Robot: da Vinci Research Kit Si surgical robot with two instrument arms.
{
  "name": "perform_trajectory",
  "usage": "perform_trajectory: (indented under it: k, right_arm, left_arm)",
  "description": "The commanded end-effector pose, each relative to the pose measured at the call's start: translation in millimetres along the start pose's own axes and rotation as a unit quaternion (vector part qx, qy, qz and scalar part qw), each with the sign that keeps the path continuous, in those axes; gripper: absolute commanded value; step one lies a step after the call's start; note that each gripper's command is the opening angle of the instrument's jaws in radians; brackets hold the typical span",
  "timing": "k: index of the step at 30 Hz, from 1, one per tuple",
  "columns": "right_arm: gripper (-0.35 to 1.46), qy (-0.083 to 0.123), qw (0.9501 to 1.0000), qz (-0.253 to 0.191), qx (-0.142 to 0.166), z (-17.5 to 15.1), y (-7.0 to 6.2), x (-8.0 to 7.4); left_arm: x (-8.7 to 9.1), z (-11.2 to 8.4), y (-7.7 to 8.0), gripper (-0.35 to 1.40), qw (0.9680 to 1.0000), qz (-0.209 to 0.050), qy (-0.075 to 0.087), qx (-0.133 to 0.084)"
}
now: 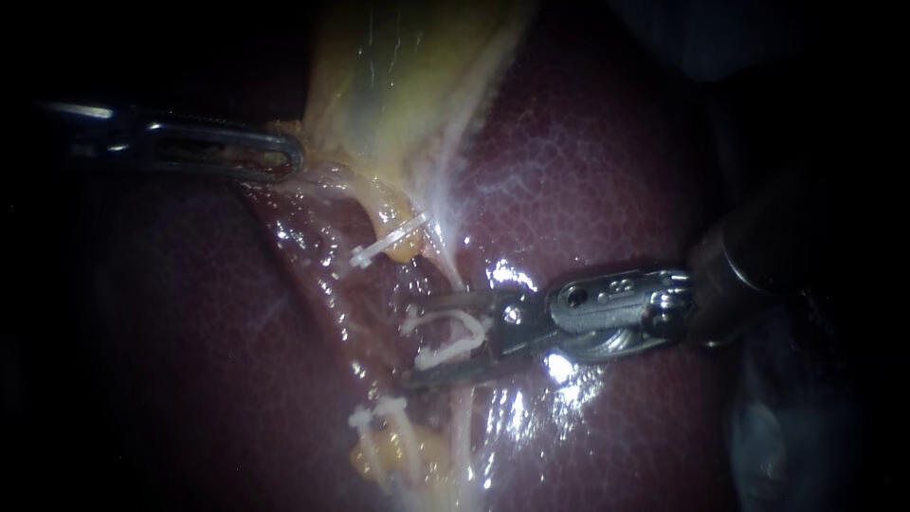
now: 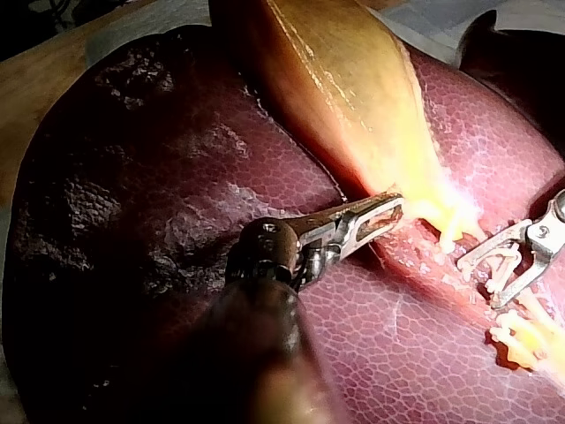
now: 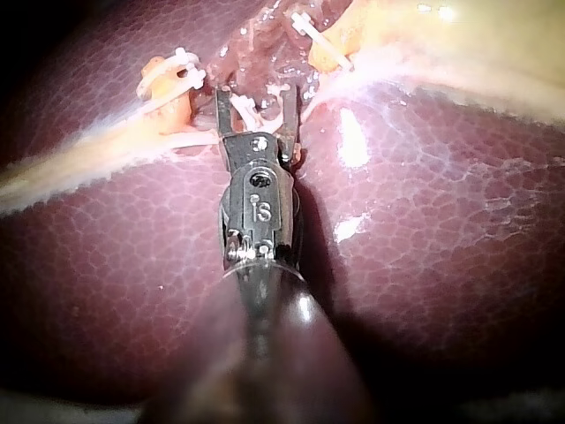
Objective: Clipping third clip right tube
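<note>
The pale right tube [image 1: 457, 273] runs down from the yellow gallbladder [image 1: 398, 85] across the dark red liver [image 1: 607, 190]. My right instrument [image 1: 414, 343] comes in from the right, its jaws spread wide around this tube. A white clip [image 1: 447, 343] sits between them, touching both jaws. In the right wrist view the same jaws [image 3: 256, 95] hold the clip [image 3: 247, 110]. My left instrument [image 1: 284, 156] grips the edge of the gallbladder near its neck, jaws together on tissue; the left wrist view also shows these jaws [image 2: 388, 212].
One white clip [image 1: 389, 242] sits on a yellowish stump above my right jaws. Two other white clips lie below them on yellow tissue. Wet, glistening raw tissue surrounds the tubes. The liver fills the remaining field.
</note>
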Motion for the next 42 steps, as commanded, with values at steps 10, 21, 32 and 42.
perform_trajectory:
  k: [10, 21, 32, 42]
  right_arm:
    - [0.48, 0.056, 0.9982, 0.009, 0.019, -2.5, -1.4, 3.8]
    - [0.48, 0.067, 0.9958, 0.048, 0.039, -8.4, -2.5, 6.4]
    - [0.47, 0.059, 0.9925, 0.100, 0.038, -8.6, 0.9, 3.0]
    - [0.47, 0.029, 0.9900, 0.136, 0.024, -4.7, 3.9, -1.4]
  left_arm:
    - [0.0, 0.0, 0.0, -0.35, 1.0000, 0.000, 0.000, 0.000]
    - [0.0, -0.1, 0.0, -0.35, 1.0000, 0.000, 0.000, 0.000]
    - [0.0, -0.1, 0.0, -0.35, 1.0000, 0.000, 0.000, 0.000]
    - [0.1, 0.0, 0.0, -0.35, 1.0000, 0.000, 0.000, 0.000]
